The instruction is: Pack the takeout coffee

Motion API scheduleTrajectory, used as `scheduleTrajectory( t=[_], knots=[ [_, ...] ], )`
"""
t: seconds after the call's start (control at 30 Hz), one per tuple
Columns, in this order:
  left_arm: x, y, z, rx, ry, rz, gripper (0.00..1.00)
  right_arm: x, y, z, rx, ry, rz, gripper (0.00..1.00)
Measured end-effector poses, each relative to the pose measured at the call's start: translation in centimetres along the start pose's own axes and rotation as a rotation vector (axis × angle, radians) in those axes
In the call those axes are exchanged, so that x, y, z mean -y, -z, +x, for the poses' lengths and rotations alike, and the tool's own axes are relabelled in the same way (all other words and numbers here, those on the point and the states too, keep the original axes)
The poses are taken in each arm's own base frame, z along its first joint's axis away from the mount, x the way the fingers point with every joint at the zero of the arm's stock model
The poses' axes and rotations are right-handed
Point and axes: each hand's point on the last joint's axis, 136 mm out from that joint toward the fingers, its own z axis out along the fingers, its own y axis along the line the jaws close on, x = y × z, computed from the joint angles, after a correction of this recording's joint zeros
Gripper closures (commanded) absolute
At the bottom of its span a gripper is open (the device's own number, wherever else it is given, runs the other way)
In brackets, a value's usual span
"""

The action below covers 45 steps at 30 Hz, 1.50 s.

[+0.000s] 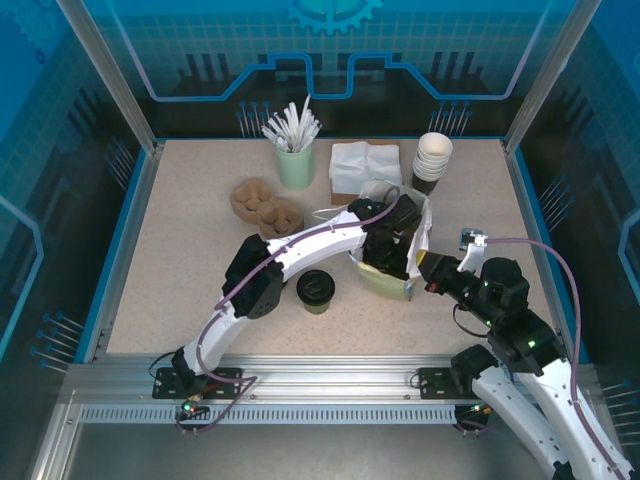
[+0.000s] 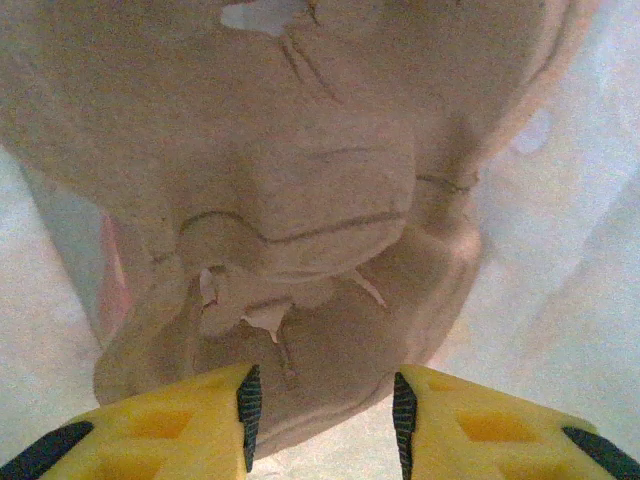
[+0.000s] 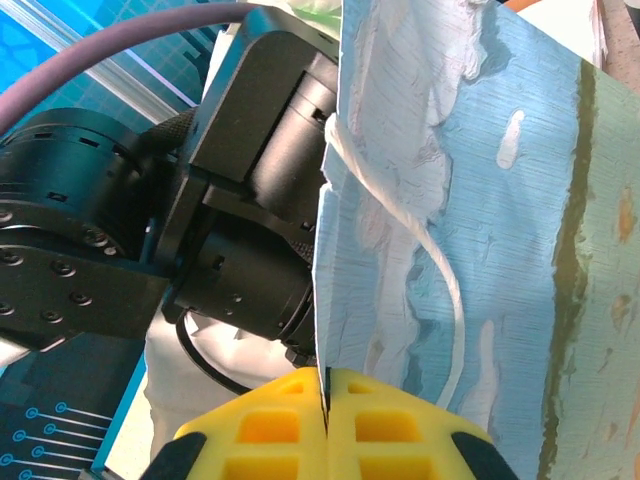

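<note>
**A:** Pale speckled table (image 1: 180, 250), blue printed walls all round. How far along is the packing?

**B:** Not far, I'd judge. The paper bag (image 1: 385, 283) stands right of centre with the left arm reaching down into it. The takeout coffee (image 1: 315, 289) sits on the table near the middle of the frame, just left of the bag and outside it. Neither gripper touches it.

**A:** So what is done?

**B:** The bag is steadied. The right gripper (image 3: 327, 385) is clenched on its rim, with the thin paper pinched between the yellow fingers. Inside lies a moulded pulp carrier (image 2: 300, 200), matte tan and fibrous, with rounded humps and cracked seams.

**A:** And the left gripper (image 2: 322, 405)?

**B:** Its jaws stand apart with the carrier's near edge between them. Whether they press on it I cannot tell.

**A:** What is the bag made of?

**B:** Stiff paper with a brushed pale-blue print and a white cord handle (image 3: 440, 270). The cup is small, round and pale green, with a black plastic lid. It has yet to go in.
</note>
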Motion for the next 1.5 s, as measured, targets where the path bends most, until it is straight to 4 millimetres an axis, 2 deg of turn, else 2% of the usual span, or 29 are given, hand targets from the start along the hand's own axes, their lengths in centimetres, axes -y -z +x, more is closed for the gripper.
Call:
scheduleTrajectory(
  t=[0.2, 0.6, 0.97, 1.1, 1.3, 1.5],
  knots=[
    [-0.1, -1.6, 0.1, -0.028, 0.004, 0.012, 0.58, 0.0, 0.0, 0.1, -0.002, 0.008, -0.002, 1.0],
    [-1.0, -3.3, 0.1, -0.059, 0.023, 0.003, 0.59, 0.0, -0.1, 0.2, -0.009, 0.014, -0.007, 1.0],
    [-1.0, -2.9, -0.2, -0.045, 0.018, -0.006, 0.59, 0.5, -0.1, 0.2, -0.004, 0.017, 0.02, 1.0],
    [-0.5, -1.1, -0.4, -0.009, 0.003, -0.009, 0.58, 0.9, 0.1, 0.0, 0.006, 0.016, 0.048, 1.0],
    [1.7, 4.2, -0.1, 0.099, -0.065, -0.003, 0.58, 1.5, 0.9, -0.4, 0.015, 0.027, 0.106, 1.0],
    [3.1, 7.8, 0.9, 0.186, -0.119, -0.035, 0.58, 1.5, 1.7, -1.4, 0.014, 0.072, 0.163, 1.0]
  ],
)
